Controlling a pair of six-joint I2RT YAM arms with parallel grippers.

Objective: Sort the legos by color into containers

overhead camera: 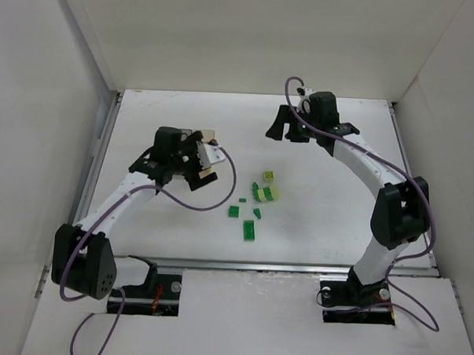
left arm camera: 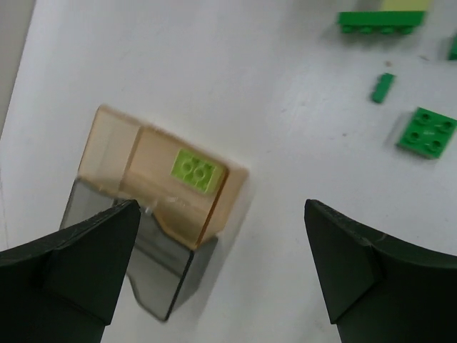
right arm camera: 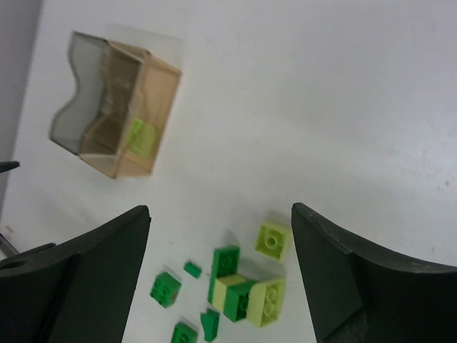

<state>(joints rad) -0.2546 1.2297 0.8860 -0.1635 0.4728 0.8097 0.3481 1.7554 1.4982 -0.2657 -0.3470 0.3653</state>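
Your left claw (left arm camera: pixel 221 207), wide open and empty, hangs over the orange box (left arm camera: pixel 114 150). One pale brick (left arm camera: pixel 193 166) lies inside, likely marking it for pale ones. Your right claw (right arm camera: pixel 220 209), open and empty too, faces the loose bricks (right arm camera: pixel 239 286).

The containers (right arm camera: pixel 161 107) are smooth translucent plastic, one amber, one smoky grey. The legos (left arm camera: pixel 427 131) are hard plastic with a slight sheen. The surface (left arm camera: pixel 235 78) is white, smooth and matt. The left hand (left arm camera: pixel 221 207) has dull, dark plastic fingers (left arm camera: pixel 78 264).
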